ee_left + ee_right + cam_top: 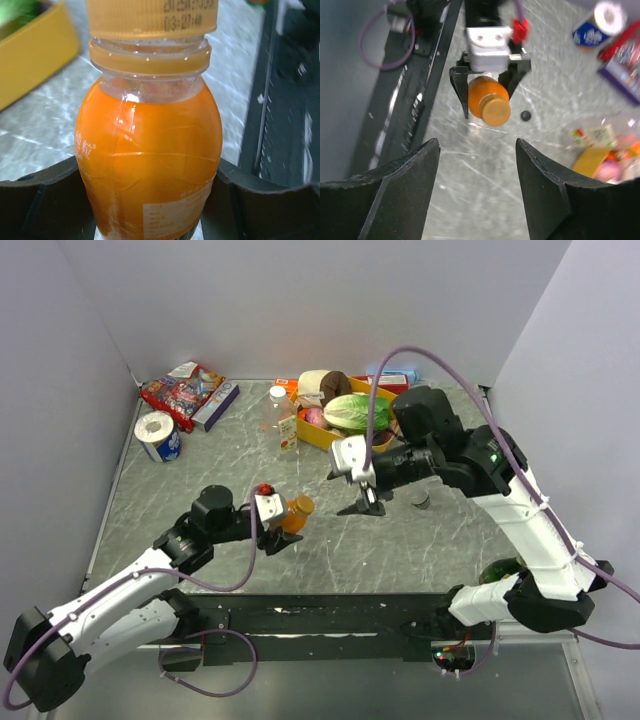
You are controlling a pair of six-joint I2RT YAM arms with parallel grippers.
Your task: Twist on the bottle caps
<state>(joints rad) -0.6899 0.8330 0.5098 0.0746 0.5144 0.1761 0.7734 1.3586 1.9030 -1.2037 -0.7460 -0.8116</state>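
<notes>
My left gripper (pixel 277 528) is shut on the orange drink bottle (pixel 294 513), gripping its body from both sides (pixel 150 165). The orange-gold cap (pixel 150 17) sits on the bottle's neck; it also shows in the right wrist view (pixel 496 111). My right gripper (pixel 365 503) is open and empty, a short way right of the bottle, its jaws wide apart above bare table (pixel 477 170). The black cap (pixel 525 115) lies on the table beside the orange bottle. A clear bottle with a green-marked label (pixel 280 420) is by the yellow bin, with the white cap (pixel 278 392) at its far end. A greyish bottle (pixel 420 498) stands under my right arm.
A yellow bin (pixel 318 434) of toy food is at the back centre. A snack bag (pixel 180 392) and a paper roll (pixel 158 436) are at the back left. A green glass bottle (pixel 500 570) stands by the right arm's base. The black base rail (pixel 330 615) runs along the near edge.
</notes>
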